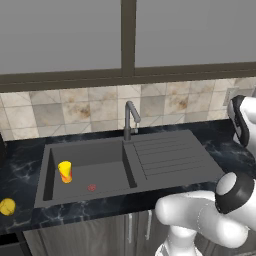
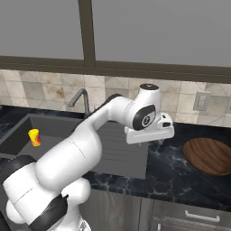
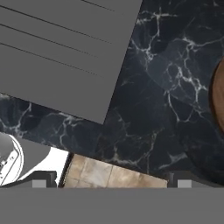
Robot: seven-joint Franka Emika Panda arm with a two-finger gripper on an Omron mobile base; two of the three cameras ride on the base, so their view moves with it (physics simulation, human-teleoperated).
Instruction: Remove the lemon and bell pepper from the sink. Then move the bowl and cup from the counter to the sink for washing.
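Gripper (image 3: pixel 111 183) is held wide, empty; bowl (image 2: pixel 210 155), lower right, could prob. be knocked if clipped.

Yellow cup (image 1: pixel 65 171) – red mark, dark grey sink (image 1: pixel 165 155), brown bowl (image 2: pixel 208 155), yellow lemon (image 1: pixel 7 206)

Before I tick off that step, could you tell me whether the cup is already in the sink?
Yes, in. The cup stands upright on the floor of the sink basin, near its left wall, beside a small red disc.
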